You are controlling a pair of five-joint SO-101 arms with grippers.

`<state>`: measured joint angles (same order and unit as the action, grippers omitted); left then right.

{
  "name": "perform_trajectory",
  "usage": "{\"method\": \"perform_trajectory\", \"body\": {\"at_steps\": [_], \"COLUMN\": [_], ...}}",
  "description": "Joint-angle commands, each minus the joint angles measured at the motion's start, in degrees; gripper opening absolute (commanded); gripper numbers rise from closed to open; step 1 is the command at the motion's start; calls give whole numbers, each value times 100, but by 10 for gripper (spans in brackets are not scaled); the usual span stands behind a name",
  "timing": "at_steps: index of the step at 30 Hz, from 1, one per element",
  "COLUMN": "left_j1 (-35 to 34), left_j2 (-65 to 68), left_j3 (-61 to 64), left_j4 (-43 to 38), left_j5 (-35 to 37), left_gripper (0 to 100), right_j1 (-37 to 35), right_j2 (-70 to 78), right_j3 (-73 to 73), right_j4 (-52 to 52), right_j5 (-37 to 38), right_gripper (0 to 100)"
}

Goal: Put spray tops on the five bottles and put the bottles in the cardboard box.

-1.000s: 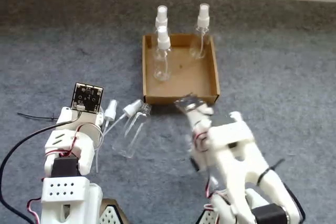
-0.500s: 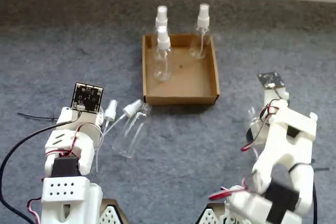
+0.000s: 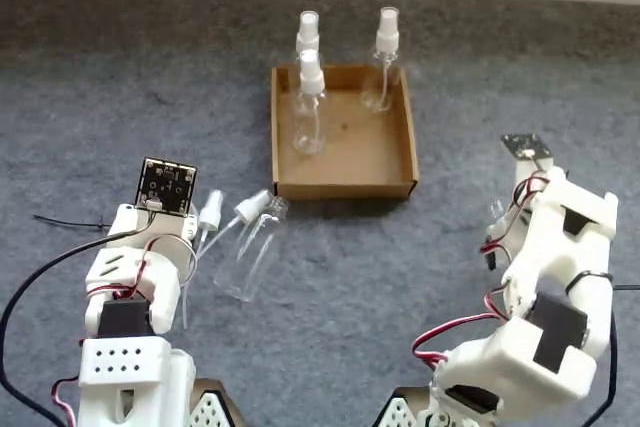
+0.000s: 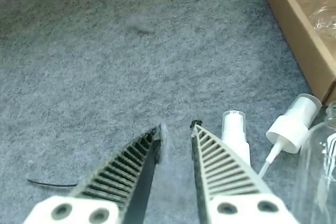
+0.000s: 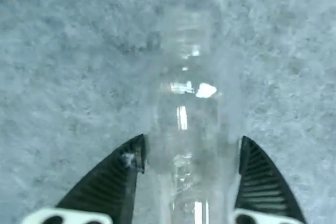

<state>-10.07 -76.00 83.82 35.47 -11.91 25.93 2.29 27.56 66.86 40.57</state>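
High view: the cardboard box (image 3: 345,188) sits at upper centre of the grey table (image 3: 120,97), well inside the table's far edge. Three capped bottles stand at it: one inside near the left wall (image 3: 309,112), one at the far right corner (image 3: 384,67), and one by the far left corner (image 3: 307,31) with its base hidden. Left of the box's front corner an uncapped bottle (image 3: 248,255) lies flat, with two loose spray tops (image 3: 252,209) (image 3: 210,211) beside its neck. The left arm (image 3: 135,277) is at lower left, just beside these. The right arm (image 3: 550,247) is at lower right, with grey surface between it and the box. A black wire (image 3: 60,219) lies at the left.

Left wrist view: the left tool (image 4: 176,128) is slightly parted and holds nothing. One spray top appears beside its finger (image 4: 218,161), and the box wall runs along the upper right corner.

Right wrist view: the right tool (image 5: 190,148) is spread wide. A clear bottle (image 5: 191,103) lies between its fingers, which are not visibly pressing on it.
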Motion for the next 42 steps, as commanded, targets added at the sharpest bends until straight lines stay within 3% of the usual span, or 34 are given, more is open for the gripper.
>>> {"method": "perform_trajectory", "body": {"at_steps": [1,8,19,34,42], "left_j1": [40,40,40,40,40], "left_j2": [-84,-84,-84,-84,-84], "left_j3": [-22,-22,-22,-22,-22], "left_j4": [-114,-114,-114,-114,-114], "left_j5": [44,44,44,44,44], "left_gripper": [98,98,98,98,98], "right_j1": [22,-189,-866,-866,-655], "right_j2": [-4,4,22,233,954], "right_j3": [-611,-1253,-1367,-1473,-2554], "right_j4": [321,655,611,268,752], "right_j5": [18,-369,-387,-545,-536], "right_gripper": [250,252,252,252,252]}}
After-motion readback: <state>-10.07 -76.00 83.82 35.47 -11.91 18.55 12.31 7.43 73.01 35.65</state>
